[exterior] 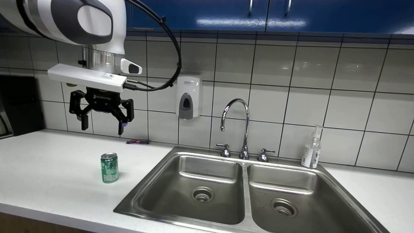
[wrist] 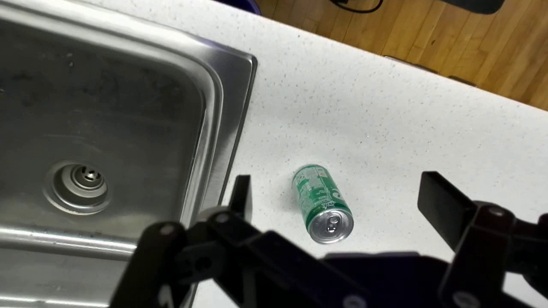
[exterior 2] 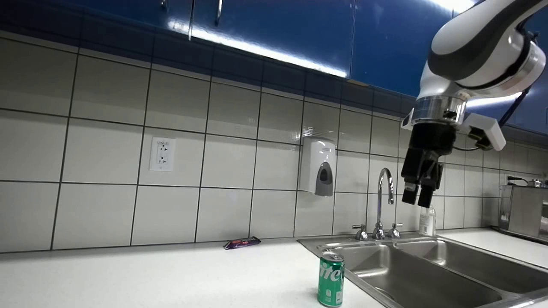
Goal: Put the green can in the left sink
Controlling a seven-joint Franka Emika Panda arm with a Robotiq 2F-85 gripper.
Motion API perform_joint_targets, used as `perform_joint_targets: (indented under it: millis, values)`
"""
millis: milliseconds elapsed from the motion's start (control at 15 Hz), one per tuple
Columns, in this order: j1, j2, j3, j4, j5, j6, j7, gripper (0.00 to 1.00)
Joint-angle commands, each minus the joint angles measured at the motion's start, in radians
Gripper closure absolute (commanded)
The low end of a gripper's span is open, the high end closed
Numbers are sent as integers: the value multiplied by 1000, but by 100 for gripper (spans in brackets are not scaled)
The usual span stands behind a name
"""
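fingers [wrist: 445, 207] wide, higher than green can [wrist: 321, 199] | can upright on bench [wrist: 385, 128] | open strip between can and left sink [exterior: 171, 202] edge

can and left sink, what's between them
Only a bare strip of counter separates the can from the left sink in an exterior view; the wrist view shows it too, partly hidden by the gripper.

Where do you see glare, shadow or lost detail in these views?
Both exterior views: bright glare on the blue cabinets. In an exterior view, lettering on the green can looks smudged. Wrist view: pale reflection bands across the left sink, dark fingers showing little surface detail, and a faint soft shadow beside the can on the counter.
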Motion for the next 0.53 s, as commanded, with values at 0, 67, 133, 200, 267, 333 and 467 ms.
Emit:
perform_joint_targets:
  millis: [0, 67, 133, 200, 267, 333, 467]
  values:
    - [22, 135, 31, 0, 18, 140, -6, 0]
    - [27, 169, 37, -1, 17, 175, -6, 0]
    - [34, 207, 39, -2, 20, 207, -10, 0]
    - [40, 239, 44, -3, 24, 233, -11, 0]
    - [45, 271, 49, -4, 27, 258, -14, 0]
    - [50, 300, 54, -4, 29, 282, -17, 0]
    - [60, 352, 64, -4, 37, 325, -22, 0]
